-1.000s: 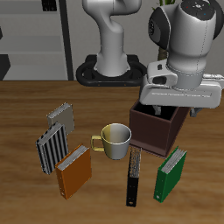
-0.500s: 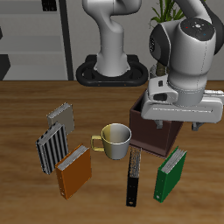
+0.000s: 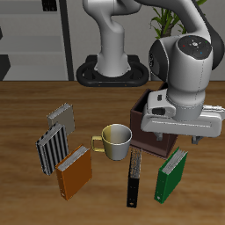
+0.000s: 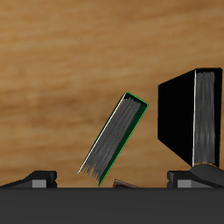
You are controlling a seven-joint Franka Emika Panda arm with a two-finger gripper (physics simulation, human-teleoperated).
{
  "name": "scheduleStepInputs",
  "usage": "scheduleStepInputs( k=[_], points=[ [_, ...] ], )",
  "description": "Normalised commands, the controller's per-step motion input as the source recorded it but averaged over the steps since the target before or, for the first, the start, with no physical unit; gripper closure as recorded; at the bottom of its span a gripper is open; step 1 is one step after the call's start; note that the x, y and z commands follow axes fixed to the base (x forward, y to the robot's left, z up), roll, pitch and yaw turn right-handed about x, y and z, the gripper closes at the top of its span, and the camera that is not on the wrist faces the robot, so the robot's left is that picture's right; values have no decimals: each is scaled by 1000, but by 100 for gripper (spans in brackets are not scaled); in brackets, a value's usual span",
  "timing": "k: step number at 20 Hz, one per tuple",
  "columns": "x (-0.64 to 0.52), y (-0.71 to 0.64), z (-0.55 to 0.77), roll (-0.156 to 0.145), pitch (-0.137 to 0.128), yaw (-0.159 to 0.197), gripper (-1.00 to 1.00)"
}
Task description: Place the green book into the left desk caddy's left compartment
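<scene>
Green book (image 3: pixel 171 175) upright on table, untouched; end effector (image 3: pixel 181 134) lowered closer above it, fingers spread wide, empty

Both renders are evenly and softly lit from above, with clean simulator sharpness, no motion blur, no glare and no bending at the edges, though the low resolution leaves small details coarse. In the exterior view the wooden bench (image 3: pixel 26 114) looks warm and moderately bright, and the mug (image 3: pixel 115 141) and books cast only faint, short shadows. In the wrist view the black book (image 4: pixel 188 115) is nearly featureless dark, and the foreground housing is slightly lighter.
</scene>
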Motion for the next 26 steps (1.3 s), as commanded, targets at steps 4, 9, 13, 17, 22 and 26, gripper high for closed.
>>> scheduleStepInputs(
  k=[4, 9, 13, 17, 22, 26],
  points=[
    [107, -26, -314, -6, 27, -16, -100],
    [98, -34, -344, 1, 43, -19, -100],
    [141, -71, -411, 1, 52, -10, -100],
    [94, 28, -424, 13, 63, -21, -100],
    [26, 38, -281, 28, 43, -23, 100],
    [-39, -12, -36, -1, 4, -9, 100]
  ],
)
